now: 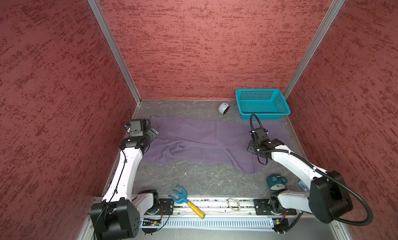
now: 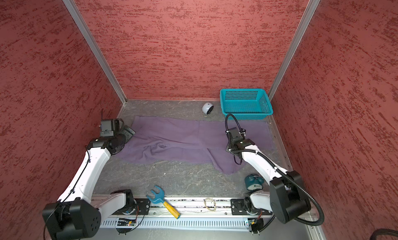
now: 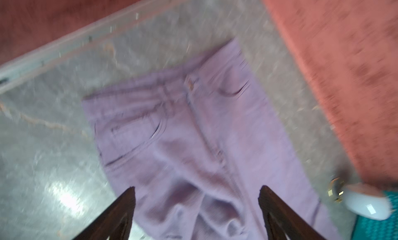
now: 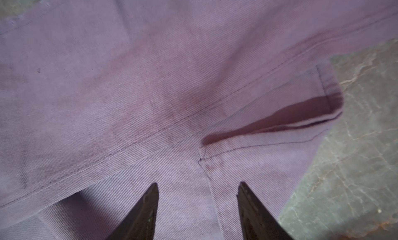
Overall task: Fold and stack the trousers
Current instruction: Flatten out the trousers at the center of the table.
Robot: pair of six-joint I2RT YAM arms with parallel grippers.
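Left claw (image 3: 198, 187) and right claw (image 4: 198, 183) hang spread over the flat purple trousers (image 1: 193, 135). They look unfolded; next, each claw should pinch an end.

Both top views look down from high over the near edge, facing the far wall (image 1: 204, 45), and take in the whole worktop (image 2: 172, 174). The left wrist view looks past the left hand (image 3: 198, 186) from well above onto the trousers' (image 3: 193, 131) waist end. The right wrist view, past the right hand (image 4: 198, 183), sits close over a leg hem. All four share the trousers.
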